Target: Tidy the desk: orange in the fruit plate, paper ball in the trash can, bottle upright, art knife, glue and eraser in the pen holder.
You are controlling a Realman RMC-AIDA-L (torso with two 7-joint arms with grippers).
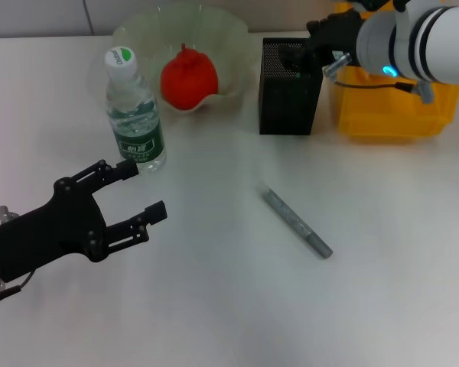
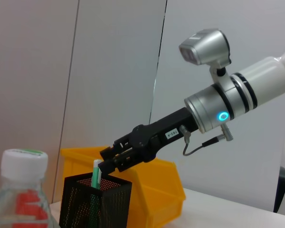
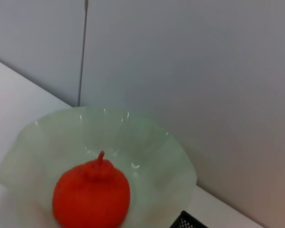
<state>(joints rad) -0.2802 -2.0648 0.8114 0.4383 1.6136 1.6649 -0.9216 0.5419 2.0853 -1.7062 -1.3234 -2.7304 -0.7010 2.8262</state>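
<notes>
I see the right gripper over the pen holder, fingers letting go of a green-white glue stick standing in it. Left gripper hovers near the front-left edge, fingers spread. Orange in the plate. Bottle upright. Grey knife lies mid-surface. Bin at the far right.

The right gripper crowds the pen holder mouth, with the trash can tight beside it. The upright bottle fronts the fruit plate. The near table lies open apart from a grey knife and the left gripper.
</notes>
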